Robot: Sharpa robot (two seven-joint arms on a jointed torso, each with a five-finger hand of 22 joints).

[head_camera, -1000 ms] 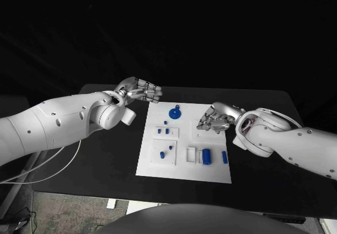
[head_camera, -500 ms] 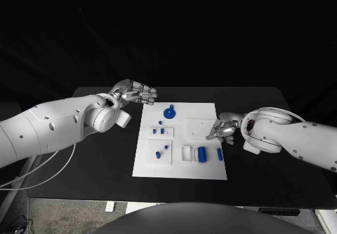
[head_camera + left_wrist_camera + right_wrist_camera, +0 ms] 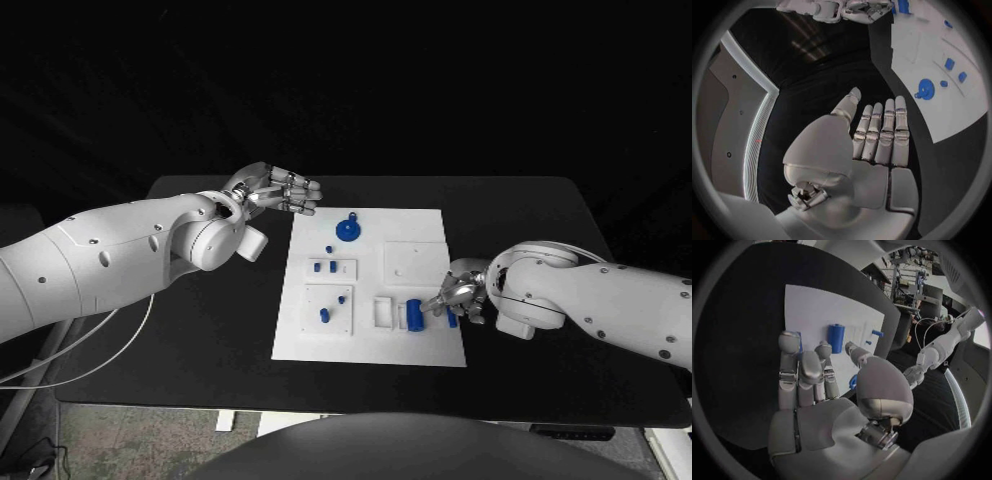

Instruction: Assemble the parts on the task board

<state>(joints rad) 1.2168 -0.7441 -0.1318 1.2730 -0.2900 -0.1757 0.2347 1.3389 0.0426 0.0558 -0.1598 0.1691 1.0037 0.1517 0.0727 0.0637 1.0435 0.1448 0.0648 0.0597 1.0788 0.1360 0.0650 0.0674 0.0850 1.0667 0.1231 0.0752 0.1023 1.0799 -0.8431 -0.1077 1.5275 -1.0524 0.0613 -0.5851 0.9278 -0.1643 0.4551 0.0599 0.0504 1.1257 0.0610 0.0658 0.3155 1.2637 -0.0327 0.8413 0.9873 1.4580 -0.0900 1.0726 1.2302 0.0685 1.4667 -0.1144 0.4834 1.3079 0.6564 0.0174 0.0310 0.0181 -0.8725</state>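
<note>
Fingers of the right hand (image 3: 459,292) reach down over the near right part of the task board (image 3: 418,350), their tips over the slim blue part (image 3: 799,344) lying along the board's right edge, with the blue cylinder (image 3: 414,315) just beside it; they do not pinch that part, but whether they touch it I cannot tell, since the right wrist view shows the fingers stretched forward over it with the piece half hidden behind one fingertip. Left hand (image 3: 277,188) hangs above the table (image 3: 216,330) off the board's far left corner, holding nothing, fingers straight and side by side, thumb apart; the round blue part (image 3: 351,231) lies near the board's far edge; small blue pegs (image 3: 335,267) stand in the left-hand blocks; the table is black, the room beyond it dark.
</note>
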